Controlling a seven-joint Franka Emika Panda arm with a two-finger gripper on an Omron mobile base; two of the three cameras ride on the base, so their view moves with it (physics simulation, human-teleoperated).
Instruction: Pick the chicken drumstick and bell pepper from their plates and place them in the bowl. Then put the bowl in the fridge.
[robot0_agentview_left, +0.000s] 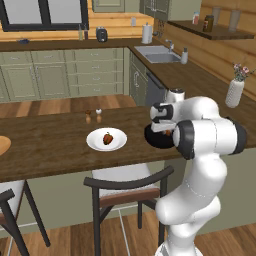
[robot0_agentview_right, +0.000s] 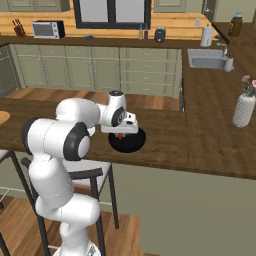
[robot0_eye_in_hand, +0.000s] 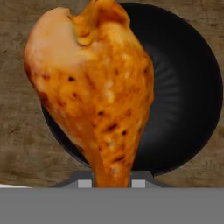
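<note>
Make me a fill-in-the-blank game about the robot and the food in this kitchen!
1. The fingers pinch the chicken drumstick by its ____ end.
2. The drumstick hangs over the black ____.
3. The bell pepper lies on a ____ plate.

Missing words: thin; bowl; white

Chicken drumstick above black bowl

Dark wooden worktop with two dark chairs tucked beneath. Sage-green cabinets line far wall below a dark-framed window. Wood plank floor; sink at right.
</note>
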